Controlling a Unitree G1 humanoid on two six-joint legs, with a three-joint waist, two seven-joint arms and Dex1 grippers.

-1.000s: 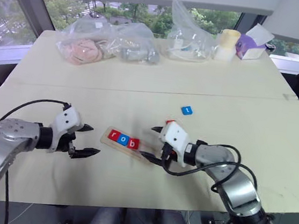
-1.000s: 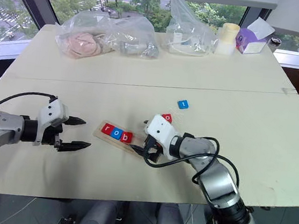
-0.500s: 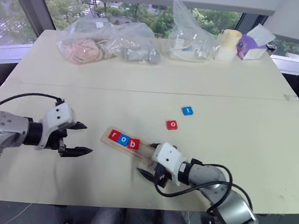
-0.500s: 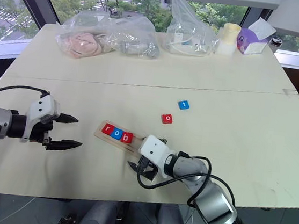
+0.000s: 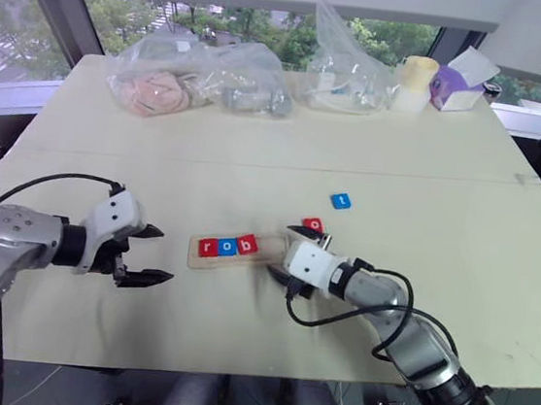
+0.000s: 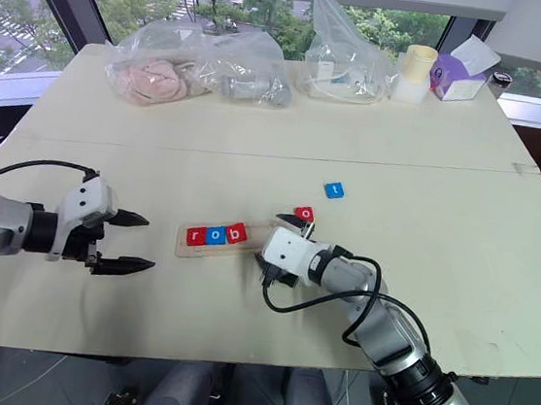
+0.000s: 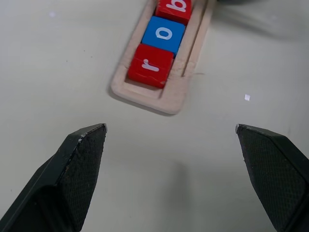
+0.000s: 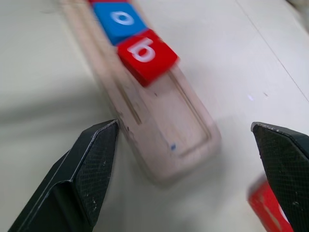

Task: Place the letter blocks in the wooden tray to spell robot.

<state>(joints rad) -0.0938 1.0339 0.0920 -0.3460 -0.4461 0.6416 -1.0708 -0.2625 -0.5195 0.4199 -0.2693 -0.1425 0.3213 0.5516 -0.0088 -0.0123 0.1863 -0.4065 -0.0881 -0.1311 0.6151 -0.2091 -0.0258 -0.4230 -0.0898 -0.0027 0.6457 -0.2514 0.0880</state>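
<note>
the wooden tray (image 6: 219, 239) lies near the front of the table (image 6: 460, 253), its long axis running across from the robot's left to its right, the right end tipped slightly away from the robot. three letter blocks sit in its slot, filling the left part: a red r (image 6: 195, 236) at the left end, a blue o (image 6: 216, 236) touching it, then a red b (image 6: 237, 233). the right part of the slot is bare wood (image 8: 186, 130).

two more blocks lie loose on the table: a red o (image 6: 304, 213) just beyond the tray's right end, and a blue t (image 6: 334, 189) farther back and to the right, apart from it.

the left gripper (image 6: 132, 242) hangs left of the tray, fingers spread wide, holding nothing. the right gripper (image 6: 283, 251) is at the tray's right end, fingers also wide apart and empty; whether one finger touches the tray is hard to tell.

at the far edge sit plastic bags (image 6: 200, 69), contents unclear.
</note>
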